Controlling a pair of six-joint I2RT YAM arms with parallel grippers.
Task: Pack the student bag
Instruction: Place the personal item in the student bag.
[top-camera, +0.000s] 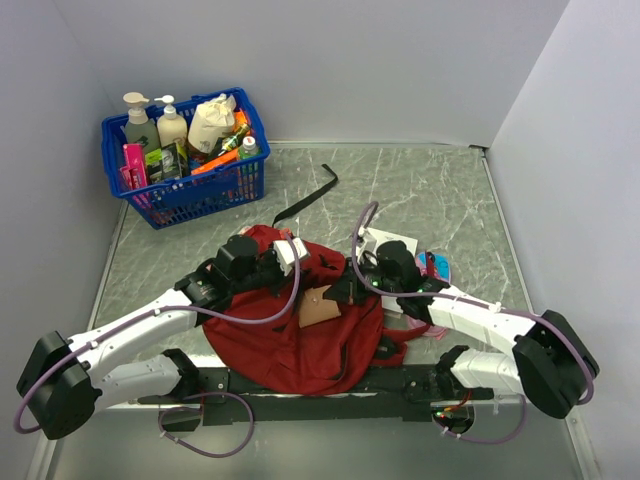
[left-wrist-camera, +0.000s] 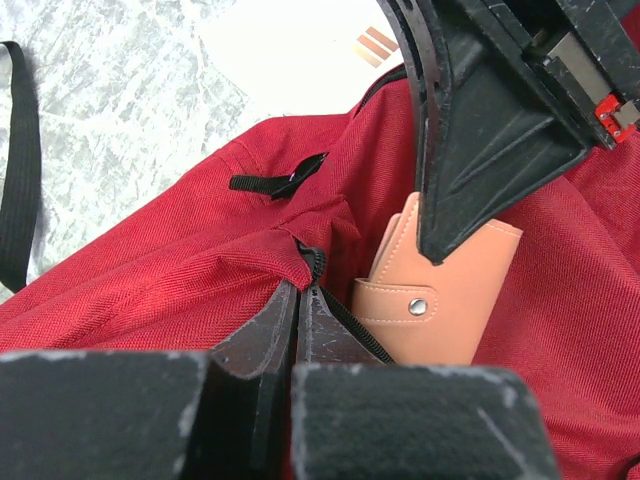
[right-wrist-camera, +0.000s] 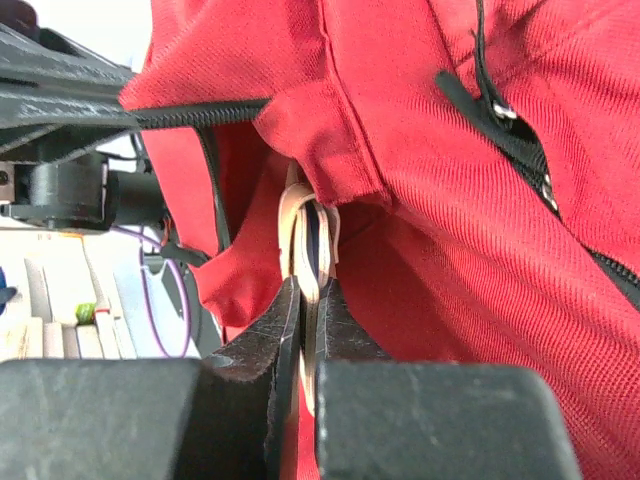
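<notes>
The dark red student bag (top-camera: 270, 350) lies crumpled on the table (top-camera: 440, 190), its zipper partly open.

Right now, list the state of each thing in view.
student bag: unzipped, lying flat.
tan wallet: snapped shut, partly inside the bag's opening.
left fingers: shut on the bag's zipper edge.
right fingers: shut on the tan wallet.
blue basket: upright, full of bottles.
</notes>
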